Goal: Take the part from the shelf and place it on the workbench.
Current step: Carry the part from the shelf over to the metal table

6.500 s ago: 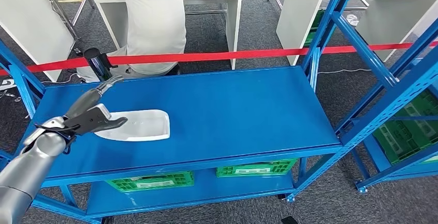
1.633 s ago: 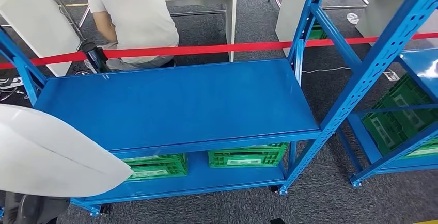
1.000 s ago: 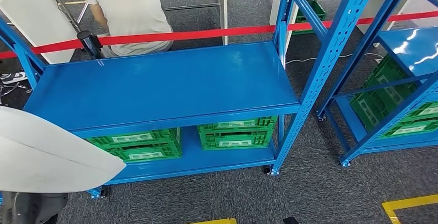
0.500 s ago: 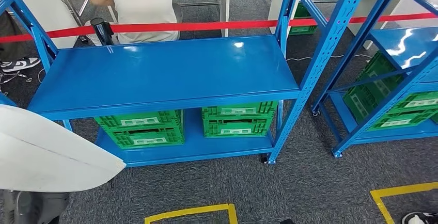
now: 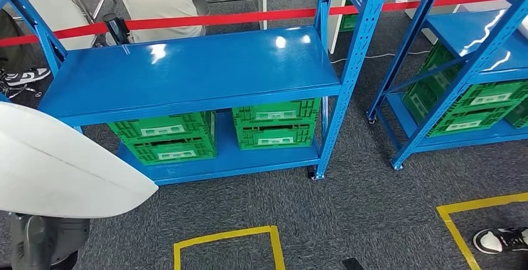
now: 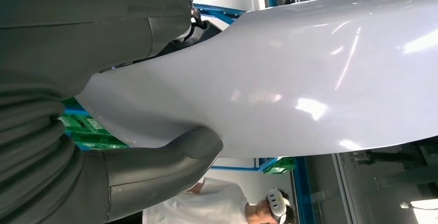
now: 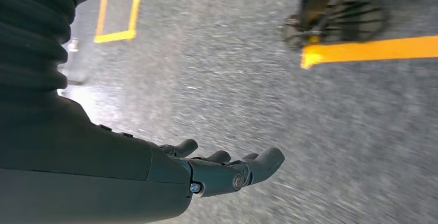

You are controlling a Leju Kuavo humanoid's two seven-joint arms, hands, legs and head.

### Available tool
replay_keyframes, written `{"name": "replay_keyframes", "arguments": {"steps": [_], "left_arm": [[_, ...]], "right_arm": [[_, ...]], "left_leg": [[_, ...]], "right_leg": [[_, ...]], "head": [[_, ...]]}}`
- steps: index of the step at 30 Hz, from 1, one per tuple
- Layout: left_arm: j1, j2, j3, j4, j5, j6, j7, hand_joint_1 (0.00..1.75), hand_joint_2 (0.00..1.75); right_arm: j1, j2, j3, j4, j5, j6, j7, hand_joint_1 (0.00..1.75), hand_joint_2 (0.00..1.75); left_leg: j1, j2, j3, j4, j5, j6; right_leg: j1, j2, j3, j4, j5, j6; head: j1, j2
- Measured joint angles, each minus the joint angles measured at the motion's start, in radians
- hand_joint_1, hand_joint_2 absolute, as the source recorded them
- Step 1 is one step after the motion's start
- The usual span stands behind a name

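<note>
- Step in hand, as judged: carrying the white part [image 5: 62, 164] away from the blue shelf [image 5: 187, 74] toward the workbench; the part should be kept level and close to the body, clear of the shelf uprights
- Left hand [image 6: 77, 146]: grasps the part at one end, thick thumb [image 6: 170, 154] pressed on one glossy face, other fingers hidden behind it
- Part: off the shelf, held low at the robot's left side above the grey carpet [image 5: 348, 220]
- Right hand [image 7: 217, 170]: released, fingers loosely extended, holding nothing, hanging over the floor near a yellow floor line [image 7: 372, 48]
</note>
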State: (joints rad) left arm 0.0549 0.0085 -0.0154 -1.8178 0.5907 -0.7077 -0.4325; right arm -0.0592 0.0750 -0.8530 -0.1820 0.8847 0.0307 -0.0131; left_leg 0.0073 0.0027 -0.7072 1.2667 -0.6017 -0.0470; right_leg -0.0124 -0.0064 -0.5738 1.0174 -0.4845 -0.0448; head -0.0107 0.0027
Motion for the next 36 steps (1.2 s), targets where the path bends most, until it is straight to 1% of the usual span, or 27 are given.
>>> {"name": "replay_keyframes", "arguments": {"steps": [1, 2, 3, 4, 6, 7, 8, 10, 11, 12, 14, 15, 16, 17, 19, 21, 22, 23, 25, 26, 27, 29, 30, 31, 33, 34, 36], "left_arm": [[0.001, 0.002, 0.0, 0.001, 0.006, 0.0, 0.008, 1.75, 1.75], [0.001, 0.005, -0.001, 0.001, 0.013, 0.002, 0.022, 1.75, 1.75], [0.001, 0.008, -0.002, 0.0, 0.02, 0.007, 0.039, 1.75, 1.75], [0.001, 0.01, -0.003, -0.003, 0.025, 0.013, 0.057, 1.75, 1.75], [0.004, 0.014, -0.008, -0.01, 0.028, 0.023, 0.081, 1.75, 1.75], [0.006, 0.016, -0.011, -0.014, 0.028, 0.025, 0.085, 1.75, 1.75], [0.008, 0.02, -0.014, -0.015, 0.028, 0.026, 0.086, 1.75, 1.75], [0.007, 0.031, -0.022, -0.013, 0.03, 0.026, 0.085, 1.75, 1.75], [0.002, 0.036, -0.028, -0.01, 0.034, 0.026, 0.088, 1.75, 1.75], [-0.008, 0.04, -0.034, -0.005, 0.038, 0.026, 0.092, 1.75, 1.75], [-0.029, 0.046, -0.048, 0.005, 0.044, 0.026, 0.102, 1.75, 1.75], [-0.038, 0.048, -0.054, 0.01, 0.045, 0.026, 0.105, 1.75, 1.75], [-0.044, 0.05, -0.059, 0.014, 0.046, 0.026, 0.107, 1.75, 1.75], [-0.049, 0.052, -0.062, 0.018, 0.046, 0.026, 0.107, 1.75, 1.75], [-0.057, 0.055, -0.068, 0.023, 0.046, 0.027, 0.108, 1.75, 1.75], [-0.067, 0.057, -0.073, 0.024, 0.046, 0.028, 0.109, 1.75, 1.75], [-0.073, 0.057, -0.076, 0.024, 0.045, 0.029, 0.111, 1.75, 1.75], [-0.081, 0.057, -0.079, 0.024, 0.045, 0.03, 0.114, 1.75, 1.75], [-0.097, 0.058, -0.085, 0.025, 0.045, 0.036, 0.123, 1.75, 1.75], [-0.104, 0.061, -0.087, 0.026, 0.048, 0.041, 0.127, 1.75, 1.75], [-0.108, 0.066, -0.088, 0.026, 0.053, 0.046, 0.128, 1.75, 1.75], [-0.11, 0.083, -0.086, 0.028, 0.068, 0.05, 0.121, 1.75, 1.75], [-0.107, 0.094, -0.083, 0.028, 0.075, 0.05, 0.117, 1.75, 1.75], [-0.102, 0.104, -0.078, 0.028, 0.079, 0.049, 0.112, 1.75, 1.75], [-0.085, 0.119, -0.064, 0.023, 0.082, 0.046, 0.105, 1.75, 1.75], [-0.075, 0.124, -0.056, 0.017, 0.082, 0.041, 0.101, 1.75, 1.75], [-0.059, 0.128, -0.04, 0.002, 0.081, 0.028, 0.094, 1.75, 1.75]], "right_arm": [[0.0, 0.005, 0.0, 0.0, 0.003, 0.0, 0.018, 0.0, 1.75], [0.001, 0.012, 0.0, 0.0, 0.006, -0.001, 0.038, 0.0, 1.75], [0.001, 0.018, 0.0, 0.0, 0.009, -0.001, 0.059, 0.0, 1.75], [0.001, 0.024, -0.001, 0.0, 0.011, -0.002, 0.075, 0.0, 1.75], [0.0, 0.034, -0.004, 0.0, 0.008, -0.003, 0.088, 0.0, 1.75], [0.001, 0.039, -0.006, 0.0, 0.003, -0.003, 0.086, 0.0, 1.75], [0.002, 0.042, -0.01, 0.0, -0.002, -0.003, 0.081, 0.0, 1.75], [0.005, 0.047, -0.018, 0.0, -0.017, -0.004, 0.072, 0.0, 1.75], [0.006, 0.05, -0.025, 0.0, -0.026, -0.004, 0.07, 0.0, 1.75], [0.007, 0.053, -0.032, 0.0, -0.036, -0.005, 0.069, 0.0, 1.75], [0.004, 0.061, -0.046, 0.0, -0.048, -0.005, 0.07, 0.0, 1.75], [0.003, 0.063, -0.051, 0.0, -0.05, -0.005, 0.069, 0.0, 1.75], [0.001, 0.065, -0.055, 0.0, -0.051, -0.006, 0.069, 0.0, 1.75], [0.0, 0.066, -0.058, 0.0, -0.052, -0.005, 0.069, 0.0, 1.75], [0.0, 0.067, -0.064, 0.0, -0.053, -0.004, 0.069, 0.0, 1.75], [-0.003, 0.069, -0.066, 0.0, -0.052, -0.002, 0.067, 0.0, 1.75], [-0.005, 0.071, -0.066, 0.0, -0.052, 0.0, 0.065, 0.0, 1.75], [-0.006, 0.075, -0.066, 0.0, -0.051, 0.0, 0.064, 0.0, 1.75], [-0.007, 0.084, -0.067, 0.001, -0.051, -0.001, 0.063, 0.0, 1.75], [-0.007, 0.088, -0.067, 0.001, -0.051, -0.003, 0.063, 0.0, 1.75], [-0.008, 0.091, -0.067, 0.002, -0.051, -0.004, 0.064, 0.0, 1.75], [-0.008, 0.093, -0.068, 0.002, -0.046, -0.006, 0.063, 0.0, 1.75], [-0.007, 0.092, -0.068, 0.002, -0.041, -0.006, 0.062, 0.0, 1.75], [-0.006, 0.092, -0.068, 0.002, -0.037, -0.009, 0.06, 0.0, 1.75], [-0.006, 0.089, -0.068, 0.002, -0.032, -0.017, 0.055, 0.0, 1.75], [-0.006, 0.086, -0.068, 0.002, -0.03, -0.02, 0.05, 0.0, 1.75], [-0.007, 0.078, -0.068, 0.001, -0.024, -0.023, 0.039, 0.0, 1.75]], "left_leg": [[0.002, 0.0, 0.006, 0.035, 0.005, -0.003], [0.004, 0.0, 0.027, 0.039, 0.029, -0.005], [0.006, 0.0, 0.064, 0.008, 0.059, -0.006], [0.008, -0.001, 0.117, -0.055, 0.072, -0.006], [0.005, -0.005, 0.222, -0.2, 0.052, 0.0], [0.002, -0.006, 0.248, -0.247, 0.037, 0.007], [-0.003, -0.007, 0.255, -0.268, 0.033, 0.018], [-0.004, -0.004, 0.234, -0.271, 0.054, 0.041], [-0.004, -0.001, 0.222, -0.273, 0.067, 0.053], [-0.002, 0.001, 0.206, -0.274, 0.082, 0.061], [-0.006, 0.002, 0.173, -0.271, 0.109, 0.07], [-0.008, 0.002, 0.156, -0.269, 0.123, 0.071], [-0.011, 0.003, 0.137, -0.265, 0.136, 0.072], [-0.013, 0.004, 0.118, -0.26, 0.149, 0.071], [-0.017, 0.006, 0.081, -0.246, 0.169, 0.069], [-0.019, 0.008, 0.059, -0.234, 0.186, 0.063], [-0.019, 0.009, 0.054, -0.232, 0.195, 0.058], [-0.018, 0.01, 0.051, -0.234, 0.205, 0.052], [-0.016, 0.009, 0.045, -0.241, 0.222, 0.04], [-0.016, 0.007, 0.037, -0.234, 0.206, 0.034], [-0.015, 0.004, 0.026, -0.209, 0.169, 0.027], [-0.008, 0.001, 0.002, -0.102, 0.062, 0.013], [-0.005, 0.001, -0.005, -0.04, 0.025, 0.008], [-0.003, 0.001, -0.005, 0.008, 0.016, 0.004], [0.001, 0.001, 0.036, 0.02, 0.056, 0.001], [0.002, 0.001, 0.082, -0.024, 0.08, 0.0], [0.001, -0.001, 0.193, -0.167, 0.068, 0.006]], "right_leg": [[0.0, -0.001, -0.016, 0.002, 0.012, 0.002], [-0.001, -0.003, -0.032, 0.005, 0.025, 0.005], [-0.002, -0.003, -0.048, 0.008, 0.036, 0.009], [-0.003, -0.004, -0.063, 0.012, 0.047, 0.013], [-0.003, -0.002, -0.08, 0.017, 0.066, 0.025], [-0.003, -0.001, -0.083, 0.015, 0.077, 0.031], [-0.003, 0.0, -0.084, 0.01, 0.089, 0.039], [-0.007, 0.002, -0.091, 0.007, 0.095, 0.052], [-0.009, 0.003, -0.1, 0.023, 0.07, 0.058], [-0.009, 0.004, -0.113, 0.059, 0.023, 0.061], [-0.006, 0.005, -0.143, 0.183, -0.089, 0.062], [-0.004, 0.006, -0.152, 0.245, -0.121, 0.061], [-0.001, 0.006, -0.149, 0.287, -0.123, 0.059], [0.002, 0.006, -0.131, 0.299, -0.103, 0.055], [0.01, 0.006, -0.042, 0.222, -0.05, 0.042], [0.02, 0.006, 0.069, 0.074, -0.063, 0.027], [0.024, 0.006, 0.1, 0.021, -0.079, 0.021], [0.027, 0.006, 0.112, -0.008, -0.089, 0.016], [0.026, 0.004, 0.097, -0.019, -0.069, 0.006], [0.023, 0.002, 0.085, -0.022, -0.053, 0.0], [0.019, 0.0, 0.072, -0.026, -0.037, -0.005], [0.015, -0.002, 0.038, -0.027, -0.007, -0.01], [0.015, -0.002, 0.019, -0.024, 0.006, -0.01], [0.014, -0.003, 0.001, -0.021, 0.019, -0.008], [0.013, -0.004, -0.039, -0.011, 0.044, -0.004], [0.012, -0.005, -0.057, -0.004, 0.056, 0.0], [0.012, -0.004, -0.085, 0.006, 0.076, 0.01]], "head": [[0.0, 0.0], [0.0, 0.0], [0.0, 0.0], [0.0, 0.0], [0.0, 0.0], [-0.001, 0.0], [-0.001, 0.0], [-0.003, 0.0], [-0.002, 0.0], [-0.002, 0.0], [0.0, 0.0], [0.0, 0.0], [0.0, 0.0], [0.0, 0.0], [0.0, 0.0], [0.0, 0.0], [0.0, 0.0], [0.001, 0.0], [0.001, 0.0], [0.001, 0.0], [0.0, 0.0], [-0.002, 0.0], [-0.002, 0.0], [-0.002, 0.0], [-0.002, 0.0], [-0.002, 0.0], [-0.002, 0.0]]}}
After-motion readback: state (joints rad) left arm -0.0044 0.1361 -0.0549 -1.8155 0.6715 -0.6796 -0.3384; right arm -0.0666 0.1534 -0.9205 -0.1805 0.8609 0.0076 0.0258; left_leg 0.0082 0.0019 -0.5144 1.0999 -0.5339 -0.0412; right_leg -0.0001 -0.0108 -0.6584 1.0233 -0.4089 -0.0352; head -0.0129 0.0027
